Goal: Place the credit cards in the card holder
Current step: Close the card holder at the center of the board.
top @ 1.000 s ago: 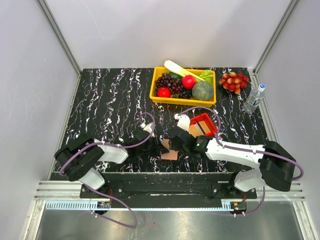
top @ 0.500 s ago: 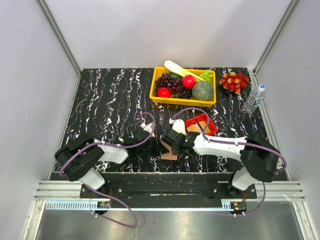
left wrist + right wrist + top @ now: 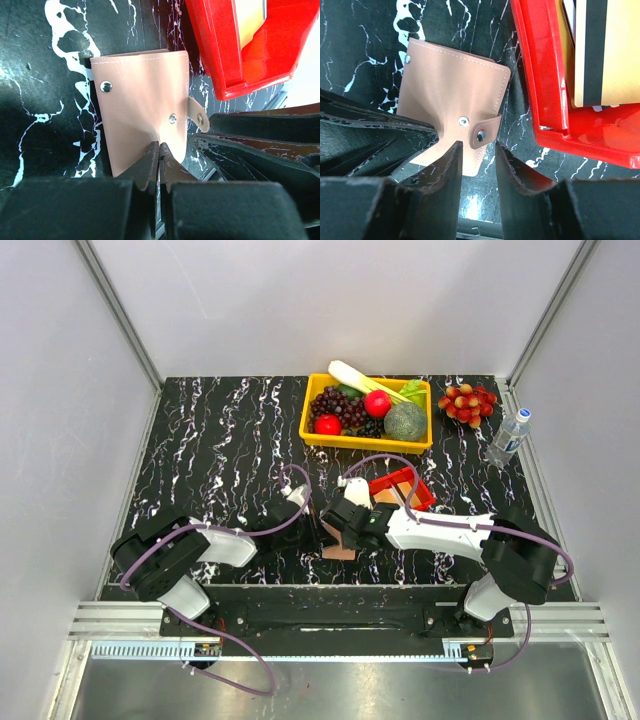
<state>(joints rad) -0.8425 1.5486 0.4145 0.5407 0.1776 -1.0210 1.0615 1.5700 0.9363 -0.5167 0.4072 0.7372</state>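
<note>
The salmon-pink card holder (image 3: 142, 95) lies closed on the black marbled table, near the front middle in the top view (image 3: 341, 549). My left gripper (image 3: 159, 148) is shut, pressing down on the card holder's near cover, which puckers at the tips. My right gripper (image 3: 477, 145) is open, and its fingers straddle the snap tab (image 3: 482, 135) at the card holder's edge. The two grippers meet over it in the top view, left (image 3: 322, 533) and right (image 3: 340, 528). Tan and gold credit cards (image 3: 597, 50) with a dark stripe lie in the red tray (image 3: 540, 75).
The red tray (image 3: 420, 502) sits just right of the card holder. A yellow bin (image 3: 312, 428) of fruit and vegetables stands at the back. A bunch of red grapes (image 3: 467, 402) and a water bottle (image 3: 508, 436) are at the back right.
My right gripper moved left from beside the red tray to the card holder, then stayed nearly still. My left gripper has not moved.
</note>
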